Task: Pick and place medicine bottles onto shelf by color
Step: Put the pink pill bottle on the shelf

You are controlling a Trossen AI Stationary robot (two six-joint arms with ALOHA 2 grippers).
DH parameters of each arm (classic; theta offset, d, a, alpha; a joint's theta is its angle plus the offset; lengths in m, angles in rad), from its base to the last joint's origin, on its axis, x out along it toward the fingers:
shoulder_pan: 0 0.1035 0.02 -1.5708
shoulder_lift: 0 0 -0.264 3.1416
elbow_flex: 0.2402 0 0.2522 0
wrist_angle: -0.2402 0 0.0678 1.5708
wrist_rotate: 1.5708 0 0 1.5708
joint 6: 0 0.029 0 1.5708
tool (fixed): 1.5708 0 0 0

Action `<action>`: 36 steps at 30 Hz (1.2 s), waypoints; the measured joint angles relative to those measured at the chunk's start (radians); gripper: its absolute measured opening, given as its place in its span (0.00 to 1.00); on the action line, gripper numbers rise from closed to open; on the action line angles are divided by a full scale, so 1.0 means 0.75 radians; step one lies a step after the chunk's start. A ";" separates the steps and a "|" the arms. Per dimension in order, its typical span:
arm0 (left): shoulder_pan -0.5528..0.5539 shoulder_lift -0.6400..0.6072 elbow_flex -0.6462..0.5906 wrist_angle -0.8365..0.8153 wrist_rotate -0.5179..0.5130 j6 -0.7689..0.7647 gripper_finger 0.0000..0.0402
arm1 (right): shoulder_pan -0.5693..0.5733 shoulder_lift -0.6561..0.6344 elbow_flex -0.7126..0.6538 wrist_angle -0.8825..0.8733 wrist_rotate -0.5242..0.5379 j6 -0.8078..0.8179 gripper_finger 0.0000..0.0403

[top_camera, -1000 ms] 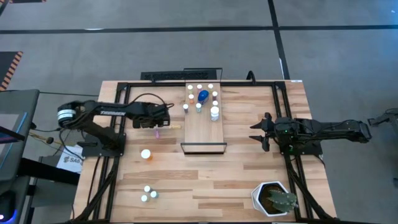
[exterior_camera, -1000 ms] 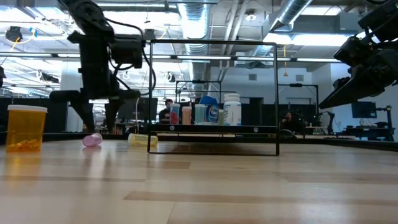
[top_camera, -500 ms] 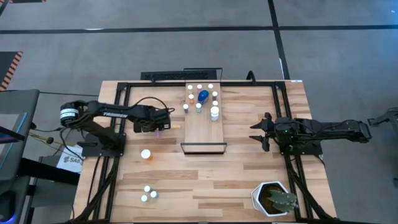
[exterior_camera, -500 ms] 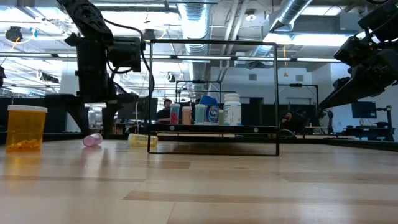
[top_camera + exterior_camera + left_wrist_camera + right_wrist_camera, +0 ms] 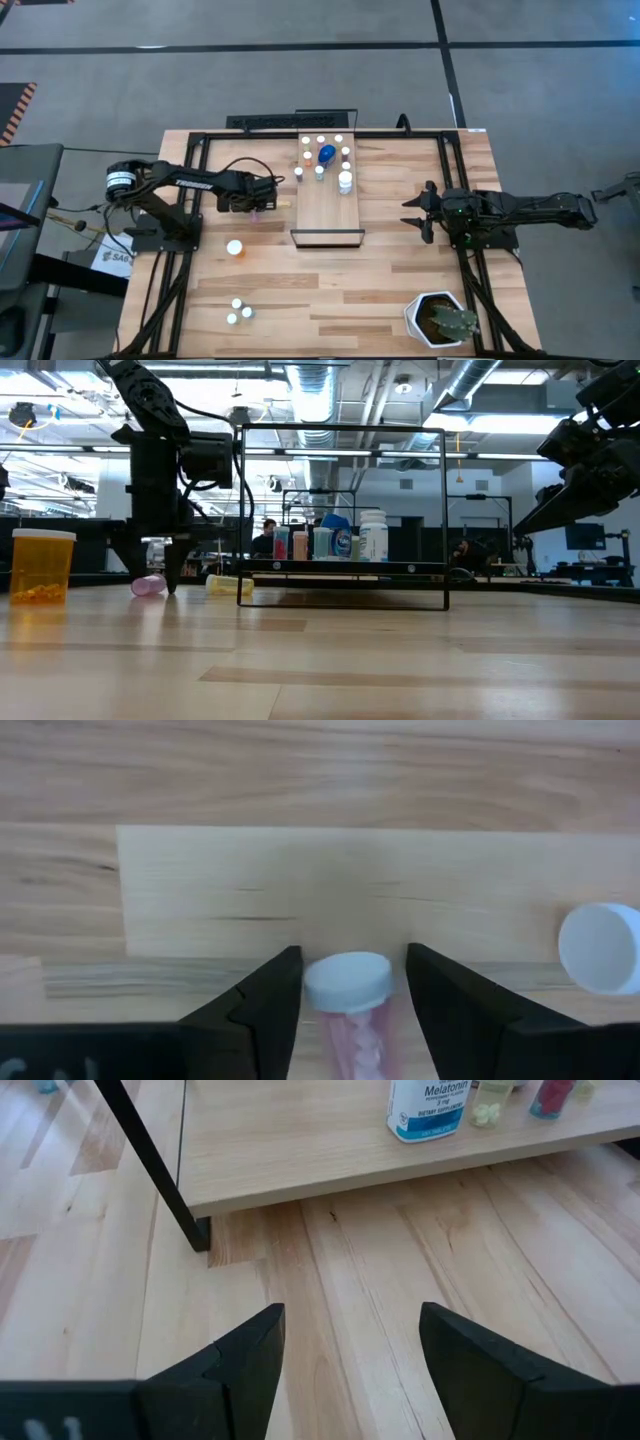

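Observation:
A pink bottle with a white cap lies on its side on the table left of the shelf. It also shows in the low view. My left gripper is open and low at the table, with one finger on either side of the bottle's cap end and a small gap at each side. A yellowish bottle lies on its side close by, toward the shelf. Several bottles, among them a blue one, stand at the shelf's far end. My right gripper is open and empty, right of the shelf.
An orange bottle stands nearer the front, and small white-capped bottles stand by the near left edge. A white plant pot sits at the near right. A black frame surrounds the shelf. Bare wood lies between shelf and pot.
My left gripper has come down to the table over the pink bottle, so that its fingers now stand on either side of it. The bottle has stayed where it lay.

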 joint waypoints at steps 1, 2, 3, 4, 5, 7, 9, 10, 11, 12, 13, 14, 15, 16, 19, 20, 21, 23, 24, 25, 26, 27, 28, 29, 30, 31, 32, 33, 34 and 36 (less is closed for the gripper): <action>0.000 0.015 0.003 0.004 0.005 0.010 0.42 | 0.000 0.000 0.000 -0.001 0.000 0.000 0.63; 0.000 0.028 0.003 0.009 0.006 0.020 0.40 | 0.000 0.000 0.000 0.000 0.000 0.000 0.63; 0.000 0.036 0.006 0.013 0.008 0.030 0.39 | 0.000 0.000 0.000 0.000 0.001 0.000 0.63; 0.000 0.040 0.011 0.011 0.011 0.040 0.38 | 0.000 0.001 0.000 -0.001 0.000 0.000 0.63; 0.000 0.040 0.013 0.011 0.011 0.047 0.36 | 0.001 0.000 0.000 -0.001 0.000 0.000 0.63; 0.000 0.035 0.016 0.011 0.003 0.061 0.34 | 0.000 0.000 0.000 -0.001 0.000 0.000 0.63; 0.000 0.018 0.016 0.008 -0.003 0.068 0.31 | 0.000 0.000 0.000 -0.001 0.000 0.000 0.63; 0.000 0.012 0.015 0.007 -0.009 0.071 0.29 | 0.000 0.000 0.000 -0.001 0.000 0.000 0.63; 0.000 0.006 0.014 0.009 -0.013 0.082 0.28 | 0.000 0.000 0.000 -0.001 0.001 0.000 0.63; 0.000 -0.001 0.013 0.013 -0.020 0.097 0.27 | 0.000 0.000 0.000 -0.001 0.000 0.000 0.63; 0.000 -0.006 0.012 0.022 -0.037 0.108 0.26 | 0.000 0.000 0.000 0.000 0.000 0.000 0.63; 0.000 -0.013 0.014 0.033 -0.058 0.120 0.25 | 0.000 0.001 0.000 -0.001 0.000 0.000 0.63; -0.001 -0.022 0.022 0.030 -0.074 0.134 0.24 | 0.001 0.000 0.000 -0.001 0.000 0.000 0.63; -0.007 -0.033 0.032 0.024 -0.097 0.148 0.24 | 0.000 0.000 0.000 0.000 0.001 0.000 0.63; -0.030 -0.087 0.073 -0.005 -0.171 0.191 0.24 | 0.000 0.000 0.000 0.000 0.001 0.000 0.63; -0.040 -0.115 0.090 -0.020 -0.199 0.203 0.24 | 0.000 0.000 0.000 -0.001 0.001 0.000 0.63; -0.052 -0.145 0.107 -0.034 -0.233 0.218 0.24 | 0.000 0.001 0.000 -0.001 0.000 0.000 0.63; -0.087 -0.209 0.135 -0.050 -0.319 0.256 0.25 | 0.000 0.000 0.000 -0.001 0.000 0.000 0.63; -0.110 -0.242 0.144 -0.044 -0.367 0.287 0.25 | 0.000 0.000 0.000 -0.001 0.001 0.000 0.63; -0.137 -0.273 0.145 -0.018 -0.421 0.343 0.25 | 0.000 0.000 0.000 -0.001 0.000 0.000 0.63; -0.165 -0.301 0.144 0.019 -0.484 0.413 0.25 | 0.000 0.000 0.000 -0.001 0.000 0.000 0.63; -0.194 -0.321 0.138 0.081 -0.554 0.488 0.25 | 0.000 0.001 0.000 -0.001 0.001 0.000 0.63; -0.225 -0.335 0.129 0.142 -0.622 0.571 0.25 | 0.000 0.001 0.000 -0.001 0.000 0.000 0.63; -0.255 -0.341 0.118 0.198 -0.693 0.651 0.25 | 0.000 0.001 0.000 -0.001 0.001 0.000 0.63; -0.283 -0.341 0.105 0.268 -0.755 0.730 0.25 | 0.000 0.000 0.000 -0.001 0.001 0.000 0.63; -0.312 -0.339 0.090 0.353 -0.805 0.809 0.25 | 0.000 0.001 0.000 -0.001 0.000 0.000 0.63; -0.337 -0.339 0.070 0.440 -0.840 0.881 0.25 | 0.000 0.000 0.000 -0.001 0.001 0.000 0.63; -0.359 -0.336 0.045 0.542 -0.873 0.954 0.25 | 0.000 0.000 0.000 -0.001 0.000 0.000 0.63; -0.379 -0.330 0.020 0.632 -0.897 1.019 0.25 | 0.000 0.001 0.000 -0.001 0.000 0.000 0.63; -0.412 -0.324 -0.049 0.812 -0.948 1.141 0.25 | 0.000 0.000 0.000 -0.001 0.001 0.000 0.63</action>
